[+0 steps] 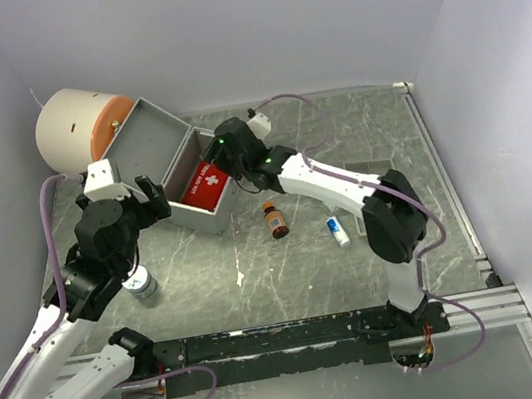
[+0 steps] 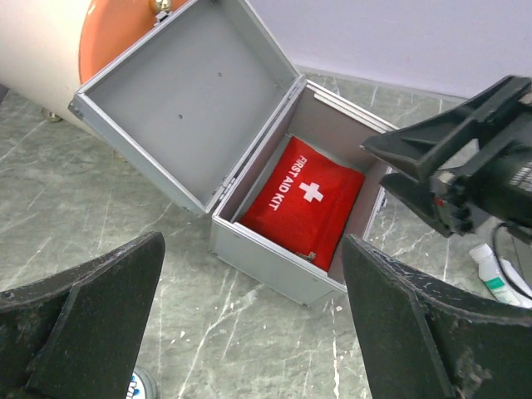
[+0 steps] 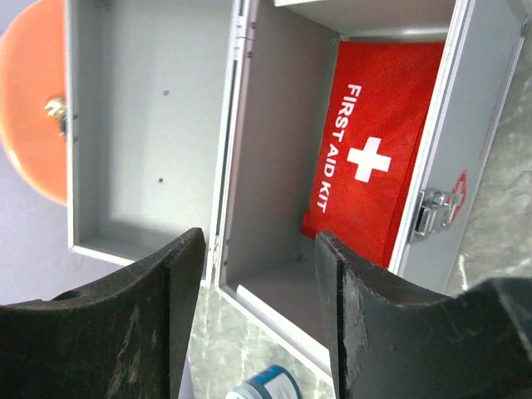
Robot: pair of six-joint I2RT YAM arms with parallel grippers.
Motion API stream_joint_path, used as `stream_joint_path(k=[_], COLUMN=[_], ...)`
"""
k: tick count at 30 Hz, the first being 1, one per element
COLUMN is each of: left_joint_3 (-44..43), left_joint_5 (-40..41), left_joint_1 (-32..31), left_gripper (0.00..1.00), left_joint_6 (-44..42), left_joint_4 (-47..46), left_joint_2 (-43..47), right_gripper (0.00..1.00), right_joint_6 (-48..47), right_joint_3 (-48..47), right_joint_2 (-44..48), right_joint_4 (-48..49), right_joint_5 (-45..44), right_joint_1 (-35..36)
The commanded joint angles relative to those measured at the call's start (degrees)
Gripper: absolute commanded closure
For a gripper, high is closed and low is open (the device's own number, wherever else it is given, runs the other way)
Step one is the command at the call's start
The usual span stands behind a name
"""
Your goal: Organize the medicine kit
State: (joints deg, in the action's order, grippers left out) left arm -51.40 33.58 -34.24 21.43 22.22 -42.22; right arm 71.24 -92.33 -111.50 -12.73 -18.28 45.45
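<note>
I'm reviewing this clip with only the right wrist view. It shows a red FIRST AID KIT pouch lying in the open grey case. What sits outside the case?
Observer: The top camera shows an amber bottle lying on the table, just right of the case.
Operator: Anything else loose?
Observer: A small white bottle lies on its side further right.
Operator: Where is the left arm?
Observer: The left gripper is open and empty. It is near the case's left corner, below the raised lid.
</note>
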Motion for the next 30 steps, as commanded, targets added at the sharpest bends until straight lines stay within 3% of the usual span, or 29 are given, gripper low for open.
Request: stream_joint_path(k=[1, 5, 9, 13, 19, 22, 30], left_joint_3=[-2.39, -2.78, -2.14, -2.13, -2.98, -2.59, -1.40], left_joint_5=[-3.92, -9.03, -20.33, -30.27, -34.64, -35.73, -37.20], left_joint_1=[0.01, -0.03, 0.01, -0.03, -0.03, -0.03, -0.03], left_gripper=[0.02, 0.02, 0.02, 0.02, 0.02, 0.02, 0.02], left_joint_6=[0.89, 0.84, -2.05, -3.64, -2.50, -1.69, -3.52], left_joint_4=[0.08, -0.08, -3.69, -6.56, -7.91, -9.51, -11.54], left_joint_2=[-1.81, -4.25, -6.60, -9.61, -13.38, -14.20, -13.52], right_gripper=[0.44, 0.46, 0.47, 0.46, 0.46, 0.47, 0.43], right_joint_6=[-12.22, -21.21, -28.27, -34.33, -41.90, -48.88, -56.04], right_joint_3=[4.53, 11.44, 21.45, 27.84, 35.26, 35.61, 25.83], right_joint_2=[6.80, 13.86, 22.94, 28.30, 34.74, 32.43, 15.78], right_joint_4=[2.57, 1.54, 0.50, -5.47, -7.04, -6.68, -12.57], right_joint_5=[0.10, 1.57, 5.05, 3.14, 0.73, 4.12, 0.98], right_joint_1=[0.09, -1.29, -6.23, -10.51, -16.82, -16.94, -20.65])
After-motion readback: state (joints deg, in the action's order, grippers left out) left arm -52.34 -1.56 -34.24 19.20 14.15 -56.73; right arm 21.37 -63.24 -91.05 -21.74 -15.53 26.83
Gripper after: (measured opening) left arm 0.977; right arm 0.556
